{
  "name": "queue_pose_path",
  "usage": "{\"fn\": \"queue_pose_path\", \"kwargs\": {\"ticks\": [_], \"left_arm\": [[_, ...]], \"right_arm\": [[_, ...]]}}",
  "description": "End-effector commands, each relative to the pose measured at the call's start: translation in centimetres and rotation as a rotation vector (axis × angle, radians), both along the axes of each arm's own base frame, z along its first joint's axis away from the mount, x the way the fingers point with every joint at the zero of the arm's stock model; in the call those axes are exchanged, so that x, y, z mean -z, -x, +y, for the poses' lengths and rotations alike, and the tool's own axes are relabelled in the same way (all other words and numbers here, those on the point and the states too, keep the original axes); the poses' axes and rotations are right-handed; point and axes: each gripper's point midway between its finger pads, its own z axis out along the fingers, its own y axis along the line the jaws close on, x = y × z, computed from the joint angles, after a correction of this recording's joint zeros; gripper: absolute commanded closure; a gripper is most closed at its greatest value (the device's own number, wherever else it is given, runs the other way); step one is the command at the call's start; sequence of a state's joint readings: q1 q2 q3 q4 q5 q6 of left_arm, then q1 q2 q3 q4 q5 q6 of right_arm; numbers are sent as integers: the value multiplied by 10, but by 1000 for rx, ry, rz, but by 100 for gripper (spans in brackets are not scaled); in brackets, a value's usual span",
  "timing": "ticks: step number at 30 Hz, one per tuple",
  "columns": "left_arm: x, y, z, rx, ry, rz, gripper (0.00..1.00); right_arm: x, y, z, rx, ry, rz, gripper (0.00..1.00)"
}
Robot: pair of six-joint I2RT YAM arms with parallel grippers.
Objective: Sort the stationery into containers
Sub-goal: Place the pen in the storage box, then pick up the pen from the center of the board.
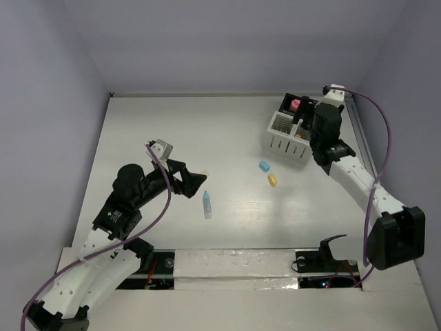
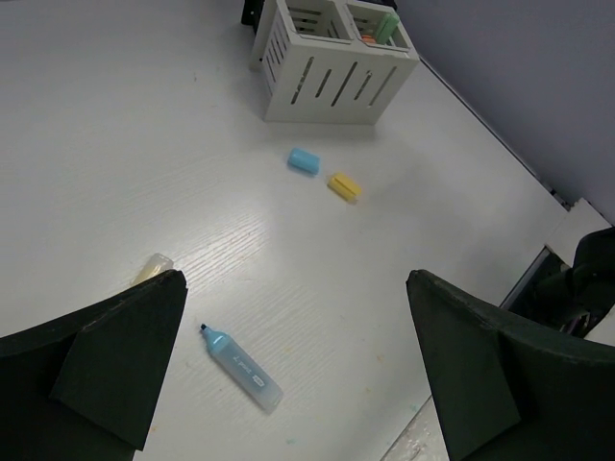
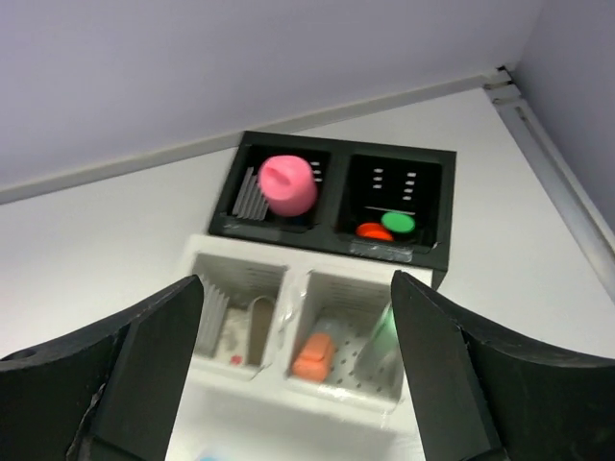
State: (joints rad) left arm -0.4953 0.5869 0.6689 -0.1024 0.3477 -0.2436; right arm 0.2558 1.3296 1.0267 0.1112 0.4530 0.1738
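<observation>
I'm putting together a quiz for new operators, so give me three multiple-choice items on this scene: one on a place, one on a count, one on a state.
1. The white slatted box is joined to a black box. The pink-capped bottle stands in:
A. the black box
B. the white slatted box
C. neither

2. How many small chunks lie on the table between the blue pen and the white slatted box?
A. one
B. two
C. five

3. The left gripper is:
A. shut on the blue pen
B. open and empty
C. shut on a chunk

Answers:
1 A: the right wrist view shows the pink cap in a black compartment.
2 B: one blue chunk, one yellow chunk.
3 B: its fingers stand wide apart with nothing held between them.
</observation>
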Motion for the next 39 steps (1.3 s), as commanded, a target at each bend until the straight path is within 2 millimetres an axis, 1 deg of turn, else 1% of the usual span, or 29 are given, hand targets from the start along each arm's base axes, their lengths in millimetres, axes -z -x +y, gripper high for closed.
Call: {"fn": "queue_pose_path", "kwargs": {"ticks": [1,3,4,5,7,8,10,11,12,13,14,15,16,17,18,19,20,21,22,23,25,26,31,32,33,35,36,37,39], "left_arm": [[-25,-4,4,-33,27,-63,1],[-27,-6,6,-48,28,-66,1],[-27,-7,9,-66,27,-68,1],[-29,-7,11,-76,32,-75,1],[-31,-10,16,-112,34,-80,1],[-33,-10,18,-125,37,-87,1],[-35,-14,27,-174,38,-94,1],[-37,-14,29,-185,41,-100,1],[-39,-13,31,-192,43,-107,1],[-40,-14,33,-206,44,-111,1],[-42,-13,35,-215,49,-119,1],[-43,-15,39,-234,48,-121,1],[-42,-16,42,-252,46,-121,1],[-43,-16,44,-260,48,-125,1],[-43,-16,45,-269,48,-123,1],[-43,-18,50,-292,46,-123,1],[-44,-17,51,-297,48,-126,1],[-44,-17,52,-303,47,-126,1],[-43,-17,54,-312,46,-125,1],[-43,-17,54,-313,46,-125,1],[-42,-18,54,-317,44,-121,1],[-42,-18,54,-315,43,-120,1],[-41,-18,53,-310,42,-117,1],[-41,-20,55,-318,41,-117,1],[-41,-20,55,-318,41,-117,1],[-39,-20,53,-312,39,-113,1],[-39,-19,53,-310,37,-111,1],[-39,-20,53,-309,38,-110,1],[-38,-20,52,-307,36,-108,1]], "right_arm": [[-18,32,60,-215,-105,30,16],[-3,48,91,-321,-128,91,17],[6,64,125,-419,-147,134,18],[22,78,140,-461,-136,199,18],[41,101,171,-545,-145,268,18],[57,124,197,-618,-130,320,17],[85,145,220,-665,-121,411,16],[95,163,238,-713,-106,444,14],[113,170,248,-724,-85,492,13],[122,178,257,-732,-87,521,13],[126,191,274,-771,-71,535,13],[132,196,282,-774,-56,552,13],[151,197,287,-747,-18,589,13],[158,200,292,-744,1,610,13],[157,205,307,-765,7,609,13],[175,206,314,-749,30,644,14],[182,208,320,-751,39,660,16],[180,207,329,-755,33,656,16],[186,208,333,-740,36,667,19],[199,212,338,-738,57,689,20],[203,212,345,-728,51,693,21],[211,212,346,-721,56,704,22],[226,206,351,-693,66,710,23],[226,205,354,-691,61,705,24],[233,204,355,-686,70,716,26],[237,203,359,-683,68,723,32],[236,201,363,-681,61,720,34],[243,200,362,-667,68,727,35],[244,197,365,-659,69,724,37]]}}
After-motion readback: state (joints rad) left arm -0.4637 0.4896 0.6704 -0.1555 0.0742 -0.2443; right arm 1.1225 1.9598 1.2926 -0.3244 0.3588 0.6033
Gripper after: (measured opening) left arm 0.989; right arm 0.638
